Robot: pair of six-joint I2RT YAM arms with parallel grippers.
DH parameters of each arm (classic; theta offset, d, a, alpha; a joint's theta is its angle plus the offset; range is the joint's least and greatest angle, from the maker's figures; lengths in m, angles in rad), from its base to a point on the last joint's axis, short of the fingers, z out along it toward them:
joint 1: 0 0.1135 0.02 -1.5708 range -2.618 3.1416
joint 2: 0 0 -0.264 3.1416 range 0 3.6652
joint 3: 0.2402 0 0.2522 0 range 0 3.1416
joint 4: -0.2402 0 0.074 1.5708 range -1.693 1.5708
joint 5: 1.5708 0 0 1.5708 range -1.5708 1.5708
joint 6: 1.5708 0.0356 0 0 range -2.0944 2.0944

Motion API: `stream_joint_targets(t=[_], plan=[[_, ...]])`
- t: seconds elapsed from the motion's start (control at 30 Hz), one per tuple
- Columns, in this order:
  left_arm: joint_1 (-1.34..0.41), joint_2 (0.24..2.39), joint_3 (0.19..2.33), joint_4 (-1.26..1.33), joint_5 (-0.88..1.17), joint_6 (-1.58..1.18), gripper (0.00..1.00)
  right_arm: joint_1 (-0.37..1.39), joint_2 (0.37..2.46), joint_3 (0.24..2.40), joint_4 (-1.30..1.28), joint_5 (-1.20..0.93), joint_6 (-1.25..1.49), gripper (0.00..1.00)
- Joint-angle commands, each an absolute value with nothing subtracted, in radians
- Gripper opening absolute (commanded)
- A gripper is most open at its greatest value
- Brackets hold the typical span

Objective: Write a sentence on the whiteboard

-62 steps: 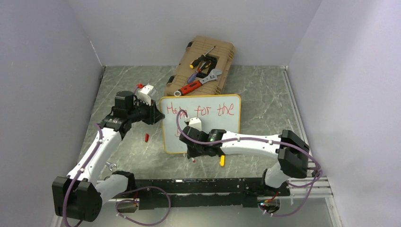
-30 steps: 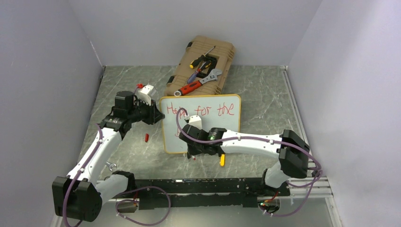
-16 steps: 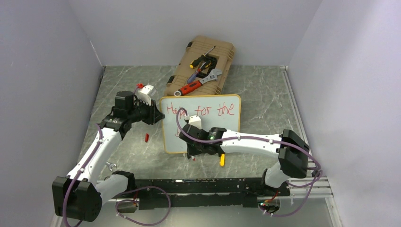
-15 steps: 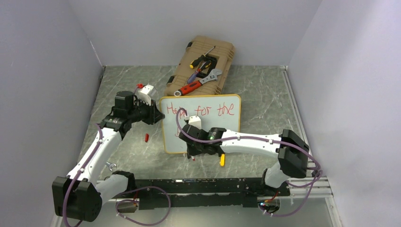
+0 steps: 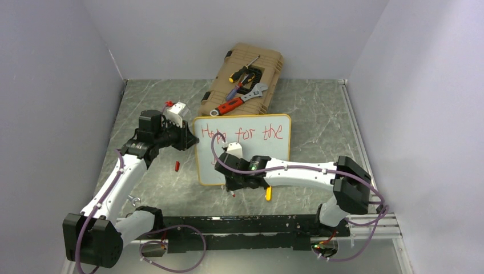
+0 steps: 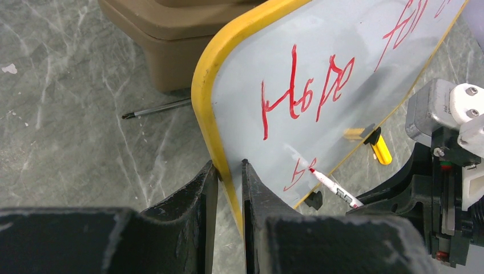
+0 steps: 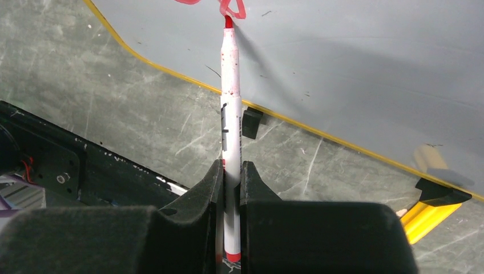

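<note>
One whiteboard [image 5: 268,151] stands upright on the table [image 5: 319,114], just in front of the tan tool case [image 5: 228,85]. It looks rigid, light and slick-faced, so it is likely to tip or slide under pen pressure; best held by the yellow frame edge.

Left gripper [image 6: 228,171] pinches that left edge, jaws narrow. Right gripper [image 7: 231,171] clamps one red marker [image 7: 230,74], tip touching the board low down.

Sentence [image 6: 308,94]: two lines. "Hope for the" is complete; the second is just begun, possibly "be", partly hidden.

Whiteboard [image 5: 269,153] white w/ yellow frame; sentence [image 6: 302,96] red.
</note>
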State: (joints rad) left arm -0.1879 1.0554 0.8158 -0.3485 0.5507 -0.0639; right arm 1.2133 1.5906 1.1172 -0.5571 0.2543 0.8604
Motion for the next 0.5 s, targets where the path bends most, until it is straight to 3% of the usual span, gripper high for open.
stream_joint_targets(t=[0.0, 0.47], plan=[[-0.218, 1.040, 0.834, -0.358, 0.605, -0.052, 0.00, 1.216, 1.574, 1.112, -0.609, 0.308, 0.905, 0.00], [-0.218, 1.043, 0.836, -0.359, 0.601, -0.051, 0.00, 1.233, 1.431, 1.035, -0.488, 0.371, 0.867, 0.00]])
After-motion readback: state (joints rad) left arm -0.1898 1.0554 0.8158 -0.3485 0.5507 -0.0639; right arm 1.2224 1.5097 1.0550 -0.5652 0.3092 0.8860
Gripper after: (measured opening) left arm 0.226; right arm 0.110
